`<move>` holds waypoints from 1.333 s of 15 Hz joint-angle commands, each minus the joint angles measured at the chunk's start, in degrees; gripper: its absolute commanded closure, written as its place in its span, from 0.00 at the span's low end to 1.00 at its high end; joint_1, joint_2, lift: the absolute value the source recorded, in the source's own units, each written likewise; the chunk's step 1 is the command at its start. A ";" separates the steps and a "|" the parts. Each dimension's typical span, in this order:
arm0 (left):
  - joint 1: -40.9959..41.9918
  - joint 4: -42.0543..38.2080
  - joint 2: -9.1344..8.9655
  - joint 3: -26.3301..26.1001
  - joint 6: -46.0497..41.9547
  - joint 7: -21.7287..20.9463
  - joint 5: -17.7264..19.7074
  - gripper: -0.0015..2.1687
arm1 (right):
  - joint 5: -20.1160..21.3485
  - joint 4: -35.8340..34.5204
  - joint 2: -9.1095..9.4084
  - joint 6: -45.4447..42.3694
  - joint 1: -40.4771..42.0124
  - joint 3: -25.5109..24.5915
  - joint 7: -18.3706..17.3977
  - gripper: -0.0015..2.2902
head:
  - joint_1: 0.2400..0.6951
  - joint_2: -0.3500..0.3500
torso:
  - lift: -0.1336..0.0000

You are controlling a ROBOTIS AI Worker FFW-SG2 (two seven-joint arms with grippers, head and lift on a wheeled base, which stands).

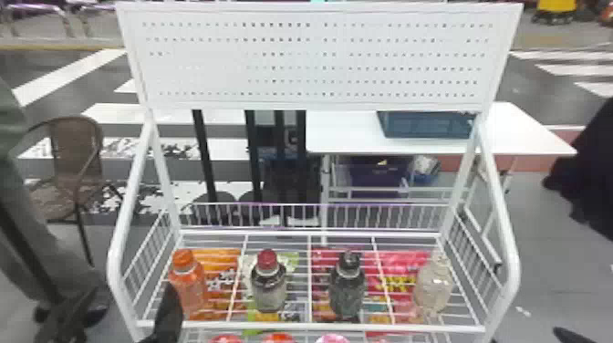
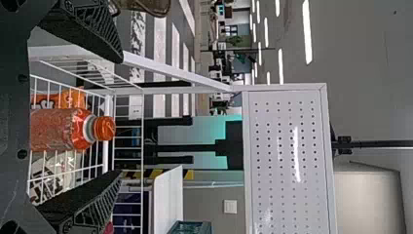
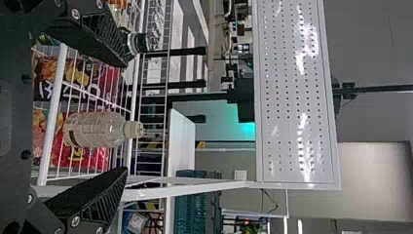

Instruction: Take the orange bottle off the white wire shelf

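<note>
Orange bottle [image 1: 192, 292] stands at the left end of the white wire shelf [image 1: 310, 326]; the left gripper [image 2: 119, 116], fingers parted, grips nothing. Closing off-centre could topple the bottle; a finger snagging the shelf's edge might spoil the grasp.

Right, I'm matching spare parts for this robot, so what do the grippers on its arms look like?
The left gripper and right gripper look alike: black, each with two wedge-shaped fingers that taper toward the tip, with slanting ribs along their sides. Behind the fingers is a dark grey body with small round dark spots. On the right gripper, round silvery screws dot the finger bases.
</note>
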 commanded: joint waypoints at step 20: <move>-21.53 40.85 0.09 -6.77 -14.41 5.63 0.27 0.05 | 0.09 2.10 0.02 0.01 -0.61 0.45 0.00 0.06 | 0.57 0.50 | 1.00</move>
